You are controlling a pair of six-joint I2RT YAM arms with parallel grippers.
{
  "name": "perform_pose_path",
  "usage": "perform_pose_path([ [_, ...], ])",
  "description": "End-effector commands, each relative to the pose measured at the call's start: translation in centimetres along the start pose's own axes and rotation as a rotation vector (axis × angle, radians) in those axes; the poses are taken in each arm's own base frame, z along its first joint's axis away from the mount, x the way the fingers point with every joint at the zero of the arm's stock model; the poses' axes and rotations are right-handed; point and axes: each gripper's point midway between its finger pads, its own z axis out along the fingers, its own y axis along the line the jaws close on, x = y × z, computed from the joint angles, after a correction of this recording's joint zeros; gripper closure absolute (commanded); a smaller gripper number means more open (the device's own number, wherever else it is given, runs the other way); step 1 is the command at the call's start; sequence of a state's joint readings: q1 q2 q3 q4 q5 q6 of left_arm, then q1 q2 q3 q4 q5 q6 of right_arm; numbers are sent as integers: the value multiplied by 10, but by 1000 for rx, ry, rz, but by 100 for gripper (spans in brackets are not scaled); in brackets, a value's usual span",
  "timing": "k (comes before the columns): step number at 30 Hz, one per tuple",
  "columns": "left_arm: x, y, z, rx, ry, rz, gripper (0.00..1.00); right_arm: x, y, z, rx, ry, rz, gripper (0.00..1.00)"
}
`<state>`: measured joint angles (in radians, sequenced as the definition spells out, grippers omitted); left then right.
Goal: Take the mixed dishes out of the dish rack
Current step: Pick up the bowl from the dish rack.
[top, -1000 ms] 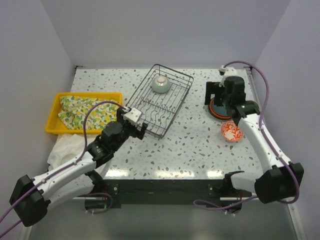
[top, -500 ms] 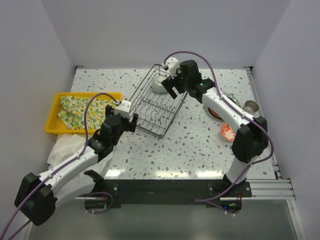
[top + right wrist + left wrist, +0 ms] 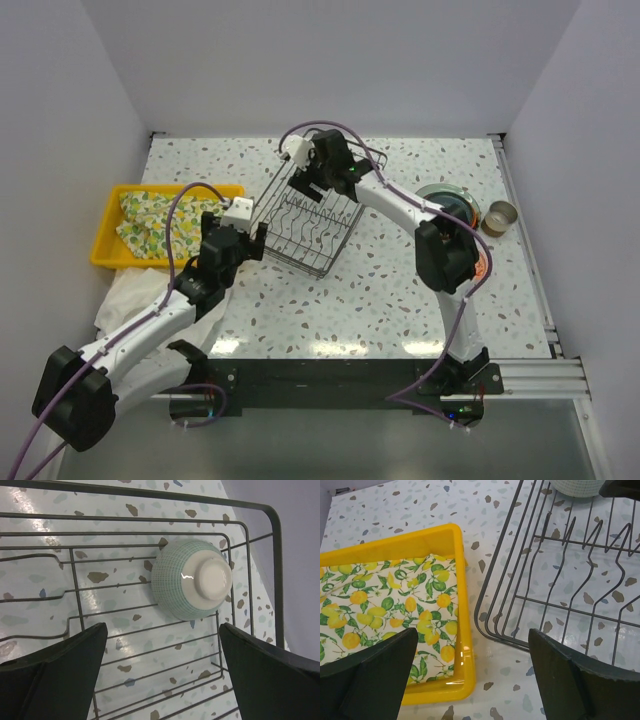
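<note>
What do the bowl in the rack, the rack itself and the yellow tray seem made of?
Bowl: probably glazed ceramic; a sharp highlight on its side, pale foot ring. Rack: thin bent metal wire, dark, likely coated. Tray: likely glossy moulded plastic; smooth rounded rim with reflections.

Bowl (image 3: 192, 582) in rack (image 3: 305, 228); tray (image 3: 461, 605) left of rack; plates (image 3: 436, 192), cup (image 3: 498, 217) right.

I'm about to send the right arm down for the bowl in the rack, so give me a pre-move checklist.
1. Right gripper open: ok, jaws wide.
2. Celadon bowl lined up with the finger gap: ok, slightly off centre.
3. Bowl's pose known: ok, upside down, foot up, in the dish rack.
4. Left gripper holding the rack: not ok, open over its corner.
5. Clearance above the bowl: cannot tell.
</note>
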<state>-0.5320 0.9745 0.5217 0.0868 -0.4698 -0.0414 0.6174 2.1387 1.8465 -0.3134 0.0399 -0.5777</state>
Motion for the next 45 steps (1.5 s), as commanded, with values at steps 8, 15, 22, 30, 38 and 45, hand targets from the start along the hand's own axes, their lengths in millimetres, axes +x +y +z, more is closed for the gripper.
perform_pose_path([
  [8, -25, 14, -2, -64, -57, -26, 4, 0, -37, 41, 200, 2, -197, 2],
  [15, -24, 10, -2, -45, -58, -26, 4, 16, -36, 57, 226, 29, -255, 2],
  [22, -23, 5, 1, -25, -45, -22, 4, 23, -30, 73, 235, 24, -240, 2],
  [30, -22, 4, 1, -18, -43, -22, 4, 42, -28, 87, 257, 72, -312, 2],
  [38, -22, 2, 1, -8, -45, -22, 4, 47, -25, 92, 262, 98, -388, 4],
  [45, -21, 2, 2, -8, -41, -18, 4, 46, -22, 87, 263, 116, -438, 15],
])
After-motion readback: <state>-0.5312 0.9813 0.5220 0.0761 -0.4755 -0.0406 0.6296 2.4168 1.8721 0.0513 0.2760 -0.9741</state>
